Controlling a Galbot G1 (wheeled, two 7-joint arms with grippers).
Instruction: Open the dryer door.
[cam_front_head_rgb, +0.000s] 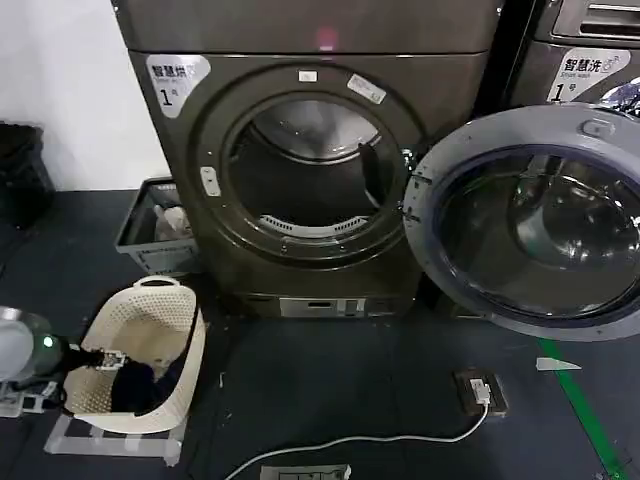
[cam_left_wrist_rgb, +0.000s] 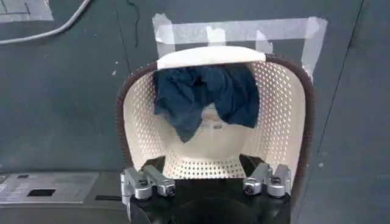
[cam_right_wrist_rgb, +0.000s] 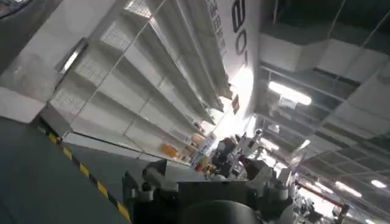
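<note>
In the head view the dryer door (cam_front_head_rgb: 535, 225) stands swung wide open at the right of the frame, its right edge cut off, beside the dryer (cam_front_head_rgb: 310, 150). The left tool (cam_left_wrist_rgb: 207, 182), fingers apart and empty, hovers over a white basket (cam_left_wrist_rgb: 274, 122) holding dark cloth (cam_left_wrist_rgb: 204, 94) in the left wrist view. The right tool (cam_right_wrist_rgb: 207, 182) points up at a ceiling; I cannot tell its opening.

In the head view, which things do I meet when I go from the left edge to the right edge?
left gripper → cream laundry basket → grey crate → dryer with its open drum → dryer door swung open → green floor tape
</note>
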